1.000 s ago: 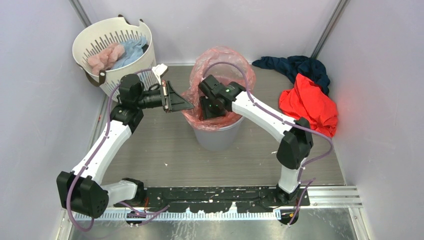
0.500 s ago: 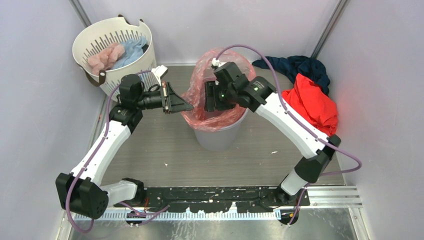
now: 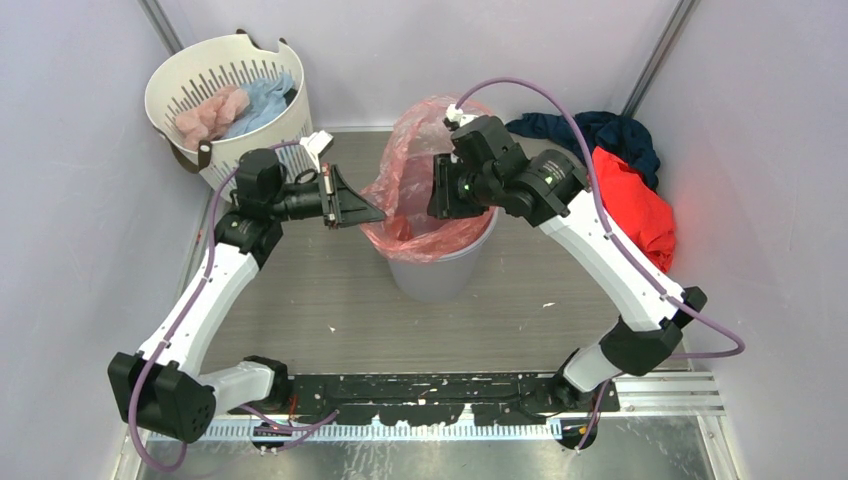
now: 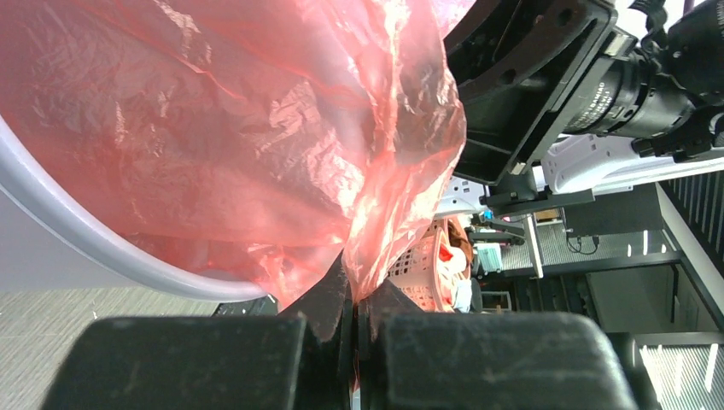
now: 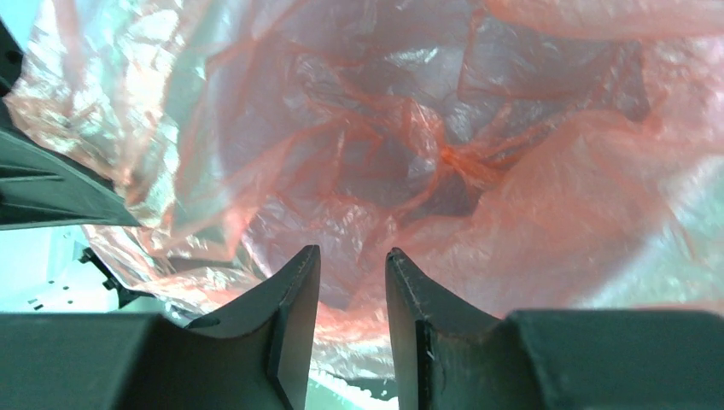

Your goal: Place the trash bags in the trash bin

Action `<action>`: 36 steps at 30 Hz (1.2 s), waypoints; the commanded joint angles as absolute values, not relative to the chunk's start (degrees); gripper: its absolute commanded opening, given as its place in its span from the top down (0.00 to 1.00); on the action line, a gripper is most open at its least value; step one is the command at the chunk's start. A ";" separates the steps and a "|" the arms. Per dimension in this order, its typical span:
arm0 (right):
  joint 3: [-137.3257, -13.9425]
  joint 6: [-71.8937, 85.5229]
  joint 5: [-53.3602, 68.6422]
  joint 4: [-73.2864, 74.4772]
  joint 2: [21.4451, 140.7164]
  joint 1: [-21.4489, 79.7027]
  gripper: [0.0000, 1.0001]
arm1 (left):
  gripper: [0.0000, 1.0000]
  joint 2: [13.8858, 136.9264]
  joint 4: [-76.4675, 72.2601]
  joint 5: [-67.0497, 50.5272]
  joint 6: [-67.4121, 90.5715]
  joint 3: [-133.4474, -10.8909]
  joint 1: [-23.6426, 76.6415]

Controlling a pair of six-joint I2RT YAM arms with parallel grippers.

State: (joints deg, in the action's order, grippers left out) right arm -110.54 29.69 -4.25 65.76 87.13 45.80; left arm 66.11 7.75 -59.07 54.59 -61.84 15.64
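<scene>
Pinch first: left gripper (image 4: 353,295) clenched on a fold of the trash bag (image 4: 256,128), red film caught right at the tips, just beside the rim of the trash bin (image 3: 440,268). Over to the right gripper (image 5: 353,256): parted by a narrow gap, gripping nothing, pointing down into the crinkled mouth of the bag. Outward now: sits partly in the bin, balloons well above the rim at the back, drapes over the near lip. Looks like the seating step, roughly halfway by my reckoning. To do it well: hold that left pinch firm and low to anchor the lip, push the right fingers down the middle to drive the loose film in, go gently for fear of tearing or snagging such thin plastic. Further out, laundry basket (image 3: 225,95) at far left, red cloth (image 3: 625,210) on the right, both apart from the bin
</scene>
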 commanded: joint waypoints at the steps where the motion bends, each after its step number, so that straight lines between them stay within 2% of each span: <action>1: -110.49 31.95 -6.64 69.23 81.89 46.49 0.56 | 1.00 62.84 7.98 -58.98 53.26 -63.20 15.73; 3: -112.22 32.50 -7.52 70.10 80.85 46.54 0.52 | 1.00 62.59 8.17 -59.02 53.20 -63.19 15.73; 9: -120.54 33.89 -8.16 76.36 82.43 46.61 0.51 | 1.00 61.89 8.70 -59.24 52.95 -62.57 15.73; 19: -122.23 37.43 -20.39 83.47 83.21 46.62 0.46 | 1.00 58.89 9.70 -59.99 52.93 -61.64 15.73; 30: -128.11 37.42 -27.25 81.48 87.84 46.29 0.37 | 1.00 58.86 10.88 -61.06 51.86 -61.71 15.73; 33: -129.43 37.31 -27.80 81.81 89.92 45.46 0.37 | 1.00 58.89 10.88 -61.26 51.77 -61.87 15.73; 36: -129.29 37.26 -28.33 82.56 90.87 45.19 0.48 | 1.00 59.06 10.90 -61.26 51.72 -61.97 15.73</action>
State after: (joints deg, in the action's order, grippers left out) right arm -127.50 36.58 -25.21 83.66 90.02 45.76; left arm 59.37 11.51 -59.64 53.06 -61.32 15.64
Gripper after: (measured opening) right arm 0.578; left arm 0.006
